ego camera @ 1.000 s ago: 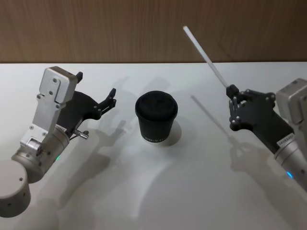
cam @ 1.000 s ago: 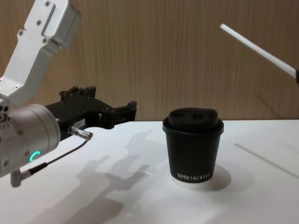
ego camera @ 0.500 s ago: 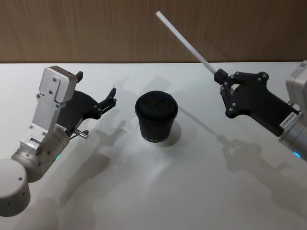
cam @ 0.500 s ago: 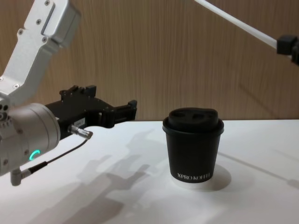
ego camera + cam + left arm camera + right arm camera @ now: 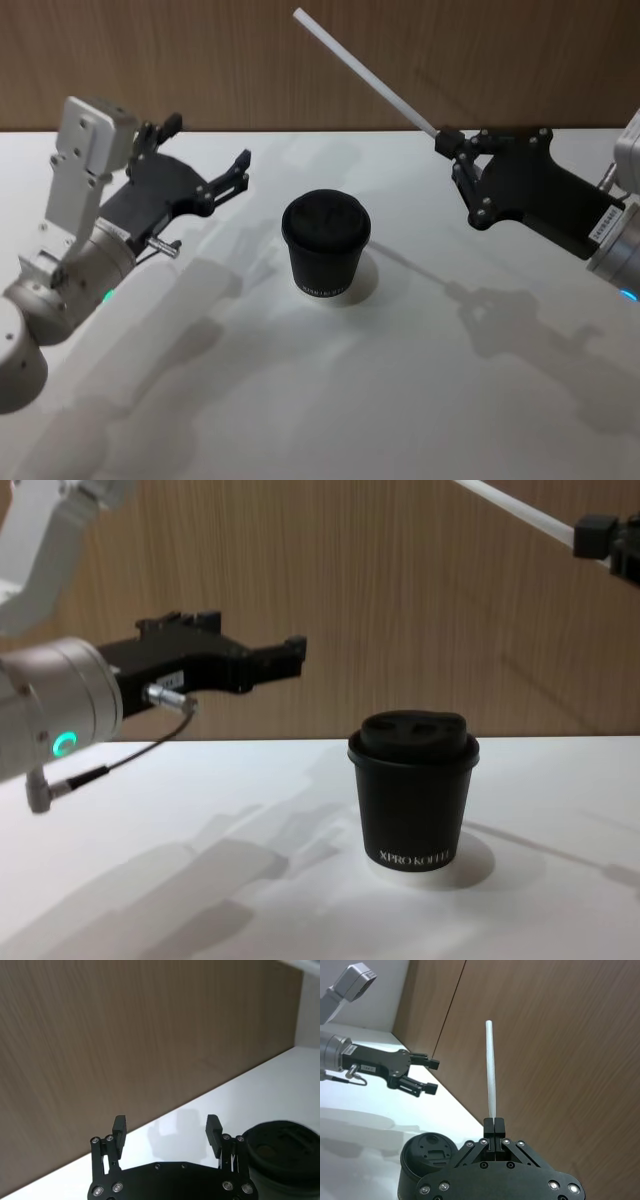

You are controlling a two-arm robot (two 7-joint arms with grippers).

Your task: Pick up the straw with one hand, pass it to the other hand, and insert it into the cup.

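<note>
The straw (image 5: 365,72) is long, thin and white, and slants up and to the left above the table. My right gripper (image 5: 447,140) is shut on its lower end, to the right of the cup and higher than it. In the right wrist view the straw (image 5: 490,1067) stands out straight from the shut fingertips (image 5: 494,1125). The cup (image 5: 326,245) is black with a domed lid and stands upright at the table's middle; its white lettering shows in the chest view (image 5: 414,795). My left gripper (image 5: 208,142) hangs open and empty to the left of the cup, fingers (image 5: 119,1125) spread wide.
The white table (image 5: 400,420) ends at a wood-panelled wall (image 5: 200,60) behind it. A black cable with a metal plug (image 5: 165,695) hangs from my left wrist. In the right wrist view my left gripper (image 5: 422,1076) shows farther off, beyond the cup lid (image 5: 431,1152).
My right gripper has carried the straw up and to the left, toward the cup. My left gripper has risen off the table and moved a little forward, still open.
</note>
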